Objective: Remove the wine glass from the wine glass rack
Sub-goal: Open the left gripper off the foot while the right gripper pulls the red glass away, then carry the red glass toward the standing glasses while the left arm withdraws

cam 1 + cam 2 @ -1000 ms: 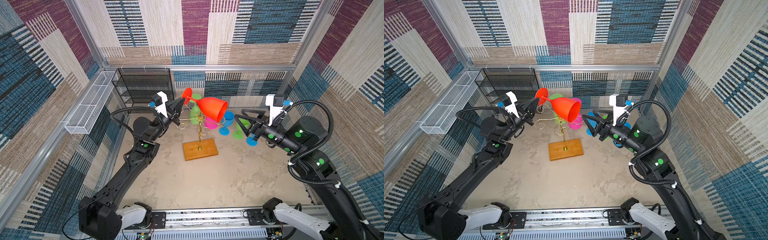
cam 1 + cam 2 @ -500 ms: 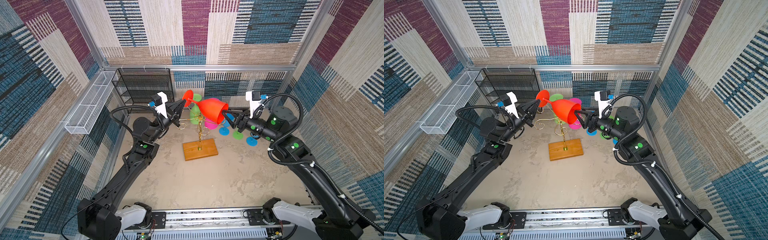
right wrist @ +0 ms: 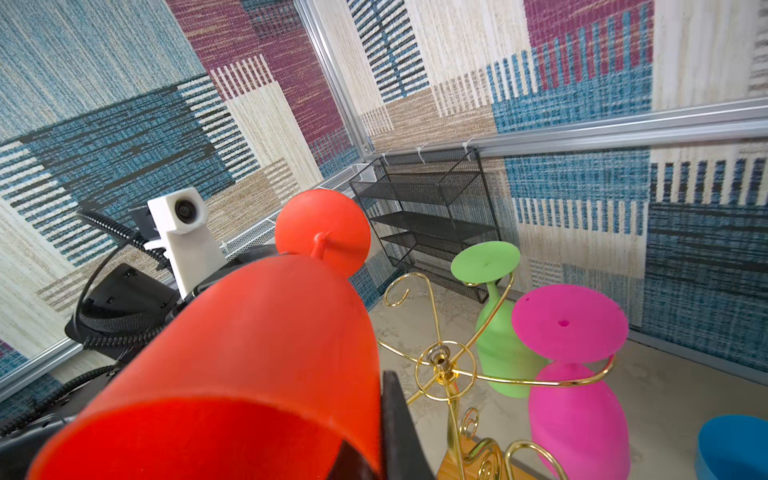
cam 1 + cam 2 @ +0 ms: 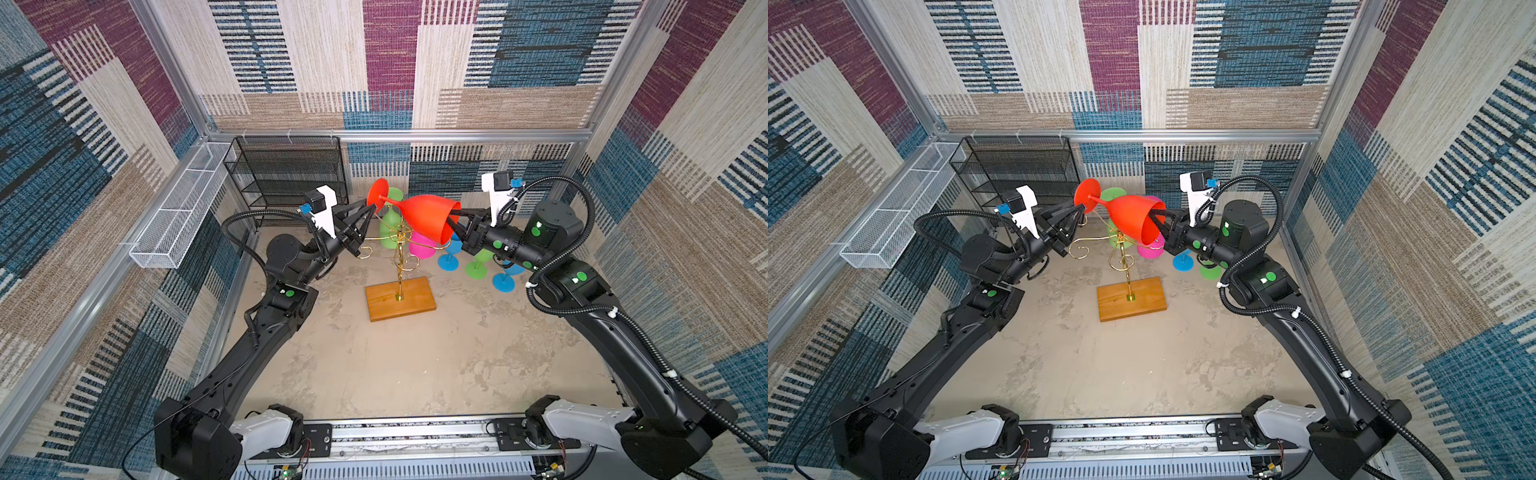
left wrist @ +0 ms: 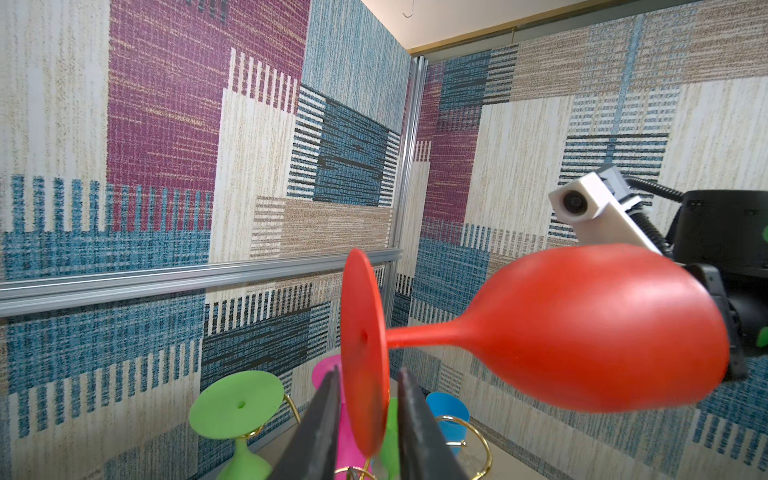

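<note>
The red wine glass [image 4: 424, 212] [image 4: 1129, 214] lies sideways in the air above the wine glass rack [image 4: 400, 266] [image 4: 1128, 266], a gold post with scroll arms on a wooden base. My right gripper [image 4: 451, 220] [image 4: 1156, 218] [image 3: 374, 415] is shut on the bowl's rim, one finger inside and one outside. My left gripper [image 4: 370, 210] [image 4: 1077, 210] [image 5: 365, 374] is open, its jaws standing either side of the glass's foot disc [image 5: 363, 345] with a small gap. A green glass [image 3: 494, 332] and a pink glass [image 3: 573, 399] hang upside down on the rack.
Blue and green glasses [image 4: 476, 270] stand on the table right of the rack, under my right arm. A black mesh shelf unit [image 4: 291, 174] stands at the back left. A long white wire basket [image 4: 178, 212] hangs on the left wall.
My right arm swung in from the right and its jaws closed on the red glass's rim. My left jaws, shut on the foot before, have opened. The glass has hardly moved.
</note>
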Available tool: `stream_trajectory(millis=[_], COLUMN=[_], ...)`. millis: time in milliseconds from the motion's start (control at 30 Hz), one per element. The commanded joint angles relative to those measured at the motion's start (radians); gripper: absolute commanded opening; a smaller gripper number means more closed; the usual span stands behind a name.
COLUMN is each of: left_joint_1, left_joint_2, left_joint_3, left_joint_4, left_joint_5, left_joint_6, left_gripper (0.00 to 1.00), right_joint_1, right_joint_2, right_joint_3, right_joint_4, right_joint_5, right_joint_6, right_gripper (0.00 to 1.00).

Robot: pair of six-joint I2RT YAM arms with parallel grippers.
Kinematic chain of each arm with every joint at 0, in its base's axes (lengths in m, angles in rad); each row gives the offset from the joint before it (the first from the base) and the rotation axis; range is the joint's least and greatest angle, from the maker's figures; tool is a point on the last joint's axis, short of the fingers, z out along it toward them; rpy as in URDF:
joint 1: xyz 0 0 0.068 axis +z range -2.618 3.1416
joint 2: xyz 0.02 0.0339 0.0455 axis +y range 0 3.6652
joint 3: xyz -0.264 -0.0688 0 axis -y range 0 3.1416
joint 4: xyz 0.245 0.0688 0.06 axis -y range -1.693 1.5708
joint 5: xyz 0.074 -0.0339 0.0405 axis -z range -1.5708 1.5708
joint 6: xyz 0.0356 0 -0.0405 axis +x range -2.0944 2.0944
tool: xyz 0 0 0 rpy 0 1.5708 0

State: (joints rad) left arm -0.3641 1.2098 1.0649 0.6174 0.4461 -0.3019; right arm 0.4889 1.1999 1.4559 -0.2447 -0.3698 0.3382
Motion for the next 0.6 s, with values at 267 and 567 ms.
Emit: stream_trajectory(millis=[267, 567], left_joint_1=[0.085, 0.305], left_joint_2=[-0.152, -0.222], left_joint_3=[-0.025, -0.098], left_joint_4=[-0.207, -0.272], left_joint_5=[-0.172, -0.138], left_joint_6=[0.058, -0.008], left_gripper=[0.54, 0.61], right_joint_1=[-0.205, -0.251], right_joint_2=[-0.083, -0.097], right_joint_3=[0.189, 0.312], right_joint_4=[-0.401, -0.772], right_joint_5=[0.303, 0.603], right_joint_6=[-0.101, -0.166], right_gripper=[0.00, 0.00])
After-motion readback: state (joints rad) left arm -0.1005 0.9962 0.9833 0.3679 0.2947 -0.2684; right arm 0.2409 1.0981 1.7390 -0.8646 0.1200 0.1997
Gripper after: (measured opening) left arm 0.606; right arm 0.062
